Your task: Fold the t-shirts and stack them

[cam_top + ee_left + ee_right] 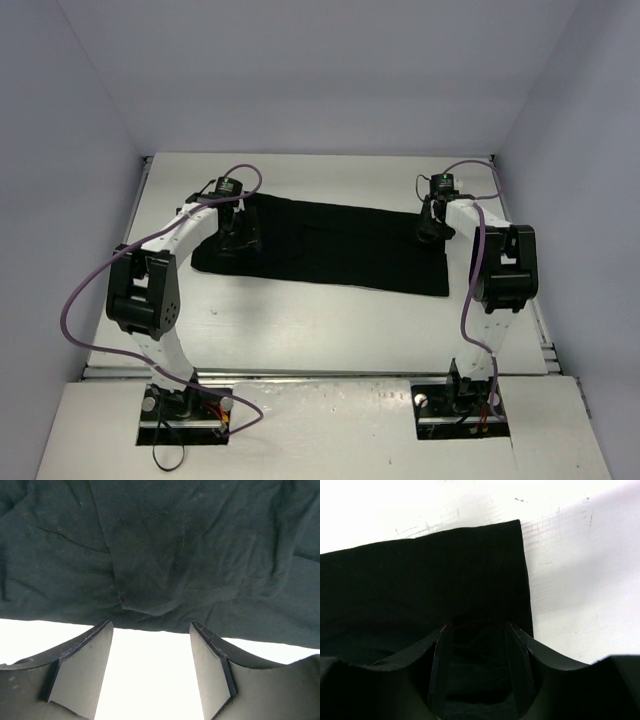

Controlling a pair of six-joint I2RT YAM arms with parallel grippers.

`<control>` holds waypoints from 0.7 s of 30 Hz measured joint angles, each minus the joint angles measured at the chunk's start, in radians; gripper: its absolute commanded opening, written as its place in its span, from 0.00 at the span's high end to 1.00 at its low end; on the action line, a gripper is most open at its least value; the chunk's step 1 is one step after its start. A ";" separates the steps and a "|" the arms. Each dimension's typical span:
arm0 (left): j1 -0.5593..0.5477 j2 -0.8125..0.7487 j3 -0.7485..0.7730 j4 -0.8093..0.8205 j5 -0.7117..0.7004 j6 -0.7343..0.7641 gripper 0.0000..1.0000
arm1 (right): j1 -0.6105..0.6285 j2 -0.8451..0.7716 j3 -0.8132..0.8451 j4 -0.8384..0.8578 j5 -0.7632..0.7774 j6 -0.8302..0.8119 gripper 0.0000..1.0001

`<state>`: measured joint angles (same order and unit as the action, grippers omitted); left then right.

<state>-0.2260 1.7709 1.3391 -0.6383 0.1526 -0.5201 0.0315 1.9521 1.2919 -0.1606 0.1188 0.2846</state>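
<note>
Nearest the lens on the left wrist: two dark fingers (85,665) of left gripper (150,627), spread apart and released, holding nothing, only bare white table (150,680) between them. Just past their tips: near edge of black t-shirt (165,555), soft and creased, with a small fold bulging toward the gap; tips close to that edge, contact not confirmed. From above, found lying flat across the far half of the table, a long dark band running from one gripper to the other (no print visible). Left end rounded and rumpled; right end squared off. On the right wrist view, straight right-hand edge and square corner noted, with faint stitch lines along the hem. Over that end, just inside the edge: right gripper (476,627), fingers parted with black cloth filling the space between them; pinched or merely straddled, cannot tell (dark on dark). Further out: left arm (150,290) and right arm (500,265), arched up from bases at the near edge and reaching forward, one to each end of the garment. Along both arms, purple cables (64,318) in loose loops. Around the table on three sides, pale walls (90,100).
</note>
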 measured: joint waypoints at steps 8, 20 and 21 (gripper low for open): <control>0.000 0.072 0.000 0.001 0.000 -0.017 0.41 | 0.000 -0.004 -0.001 0.000 0.000 0.000 0.57; 0.000 0.086 -0.003 0.030 0.009 -0.044 0.45 | 0.000 -0.004 -0.005 0.000 -0.001 0.000 0.57; 0.000 0.089 -0.003 0.035 0.011 -0.046 0.47 | 0.000 -0.004 -0.005 0.000 -0.001 0.000 0.57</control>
<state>-0.2264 1.8597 1.3361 -0.6031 0.1631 -0.5656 0.0315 1.9480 1.2869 -0.1604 0.1180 0.2848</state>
